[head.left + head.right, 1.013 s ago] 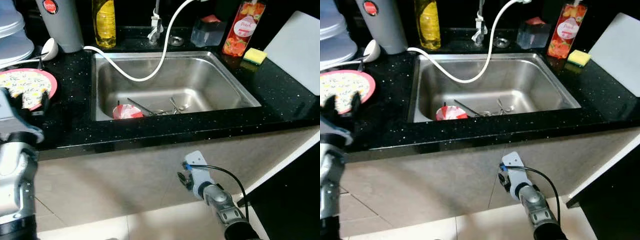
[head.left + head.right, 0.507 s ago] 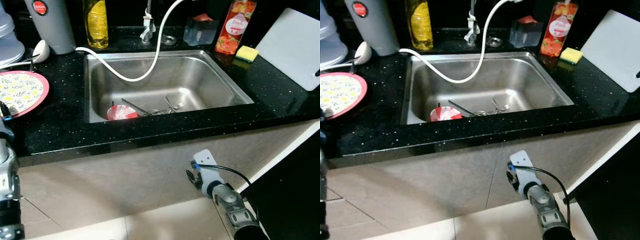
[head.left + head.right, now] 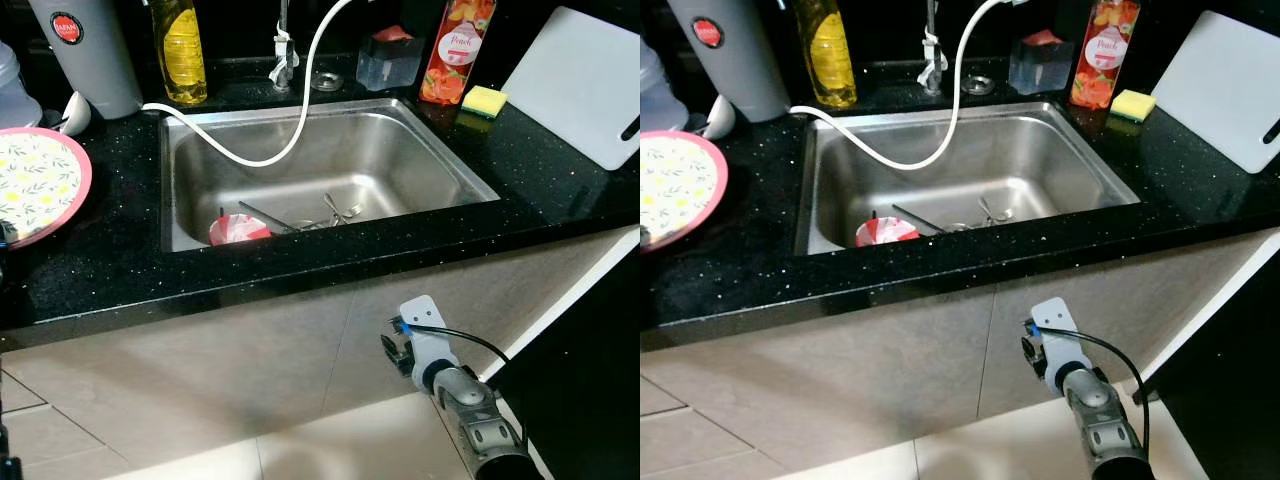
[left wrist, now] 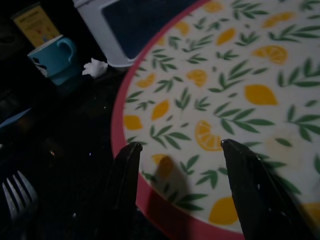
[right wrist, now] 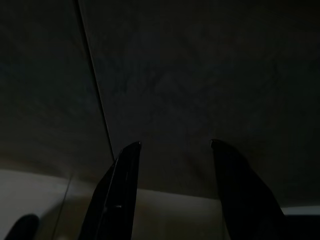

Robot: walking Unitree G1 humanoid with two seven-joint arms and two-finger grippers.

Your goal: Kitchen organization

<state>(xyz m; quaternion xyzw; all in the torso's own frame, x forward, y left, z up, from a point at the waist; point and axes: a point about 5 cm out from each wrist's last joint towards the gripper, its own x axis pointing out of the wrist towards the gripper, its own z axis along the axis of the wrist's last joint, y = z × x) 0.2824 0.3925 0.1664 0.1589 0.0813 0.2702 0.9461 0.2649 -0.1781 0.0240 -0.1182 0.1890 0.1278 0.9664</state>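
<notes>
A pink-rimmed plate (image 3: 35, 190) with a lemon and leaf pattern lies on the black counter (image 3: 120, 270), left of the steel sink (image 3: 400, 150). My left gripper (image 4: 180, 150) is open just above the plate's near rim (image 4: 165, 212), one finger on each side of a patch of the pattern. In the sink lie a red and white cup (image 3: 238, 229) and some cutlery (image 3: 335, 212). My right gripper (image 3: 394, 348) hangs low in front of the cabinet face; in the right wrist view it is open (image 5: 172, 145) with nothing between its fingers.
A white hose (image 3: 290, 110) loops into the sink. Behind it stand a grey canister (image 3: 85, 55), an oil bottle (image 3: 180, 55), a clear box (image 3: 387, 60), a red bottle (image 3: 448, 50) and a yellow sponge (image 3: 484, 101). A white cutting board (image 3: 585, 85) lies at the right. A blue mug (image 4: 55, 57) and a fork (image 4: 17, 197) sit beside the plate.
The camera has shifted, so the whole counter sits differently in the picture. My left arm has left the left edge of the head views. The right arm still hangs by the cabinet.
</notes>
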